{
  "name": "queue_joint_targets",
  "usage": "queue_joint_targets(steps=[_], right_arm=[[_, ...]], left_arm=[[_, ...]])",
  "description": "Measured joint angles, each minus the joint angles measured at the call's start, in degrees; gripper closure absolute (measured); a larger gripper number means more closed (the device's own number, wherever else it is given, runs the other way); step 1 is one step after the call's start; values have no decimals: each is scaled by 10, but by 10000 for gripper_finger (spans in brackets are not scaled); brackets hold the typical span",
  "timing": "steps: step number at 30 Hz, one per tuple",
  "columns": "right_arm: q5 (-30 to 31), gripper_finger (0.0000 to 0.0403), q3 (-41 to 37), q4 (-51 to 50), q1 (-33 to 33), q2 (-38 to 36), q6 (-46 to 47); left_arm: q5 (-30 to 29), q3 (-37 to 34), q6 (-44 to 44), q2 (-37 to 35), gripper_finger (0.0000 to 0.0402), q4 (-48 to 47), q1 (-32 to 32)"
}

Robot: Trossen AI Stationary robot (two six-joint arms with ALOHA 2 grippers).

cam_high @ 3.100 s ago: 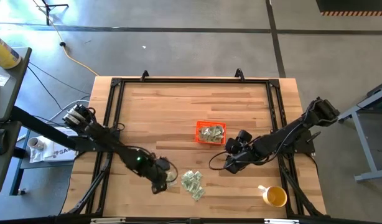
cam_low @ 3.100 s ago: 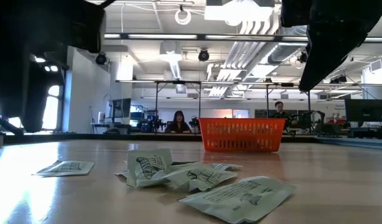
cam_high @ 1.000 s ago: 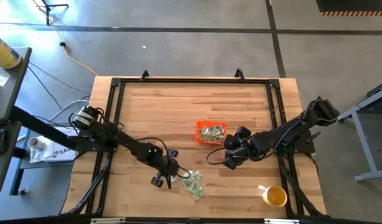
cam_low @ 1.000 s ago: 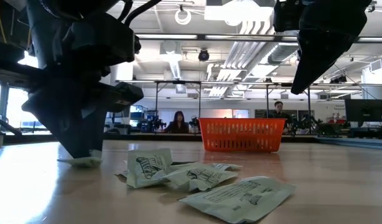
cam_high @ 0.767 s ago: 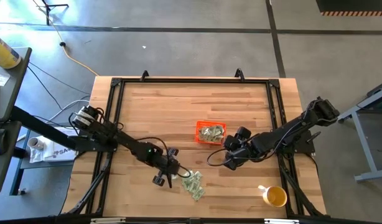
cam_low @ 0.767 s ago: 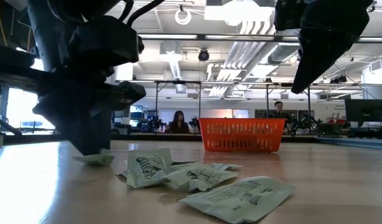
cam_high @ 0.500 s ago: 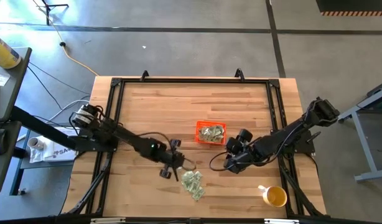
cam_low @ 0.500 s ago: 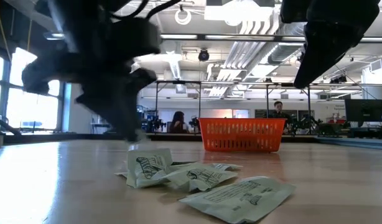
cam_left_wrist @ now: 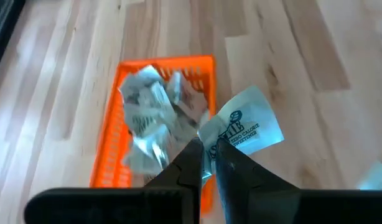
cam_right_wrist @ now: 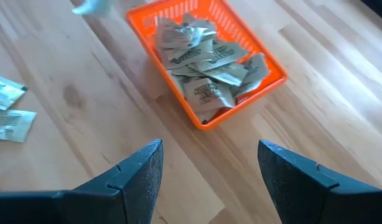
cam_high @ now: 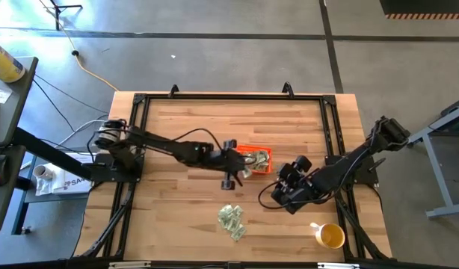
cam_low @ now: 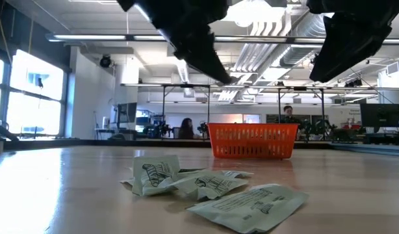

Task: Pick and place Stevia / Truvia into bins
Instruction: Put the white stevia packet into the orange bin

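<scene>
The orange bin [cam_high: 253,159] stands mid-table with several Stevia packets inside [cam_right_wrist: 206,56]. My left gripper [cam_high: 241,170] hovers over the bin's near left corner, shut on one pale green-and-white packet [cam_left_wrist: 244,127]. A loose pile of packets [cam_high: 231,220] lies flat on the wood nearer the front edge [cam_low: 206,185]. My right gripper [cam_right_wrist: 209,180] hangs open above the table to the right of the bin [cam_high: 276,196], nothing between its fingers. My left gripper pinches the packet by one end [cam_left_wrist: 211,146] between its two fingertips [cam_left_wrist: 192,158]. The fingers slant downward, coming from the table's left. The rest of the packet sticks out past the fingertips, lifted clear above the wood next to the bin [cam_left_wrist: 166,118].
A yellow cup [cam_high: 330,236] stands near the front right corner. A black frame [cam_high: 229,97] runs around the table's edges. Bare wood lies left of and behind the bin.
My left gripper has risen from the table left of the pile and swung toward the far right to the orange bin, carrying one packet lifted clear of the wood. My right gripper has turned a little where it is.
</scene>
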Motion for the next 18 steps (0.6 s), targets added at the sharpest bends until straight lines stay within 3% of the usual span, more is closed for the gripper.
queue_joint_targets(steps=[6, 10, 15, 18], right_arm=[[-2, 151, 0, -5, -1, -1, 0], [-18, 151, 0, -5, 0, -1, 5], [-29, 151, 0, -8, 2, -1, 5], [-33, 151, 0, -12, 2, -1, 5]], left_arm=[[10, 44, 5, 73, 346, 17, 47], [10, 76, -47, 111, 341, 8, 71], [26, 99, -103, 122, 278, -24, 81], [-2, 107, -114, 123, 226, -67, 77]])
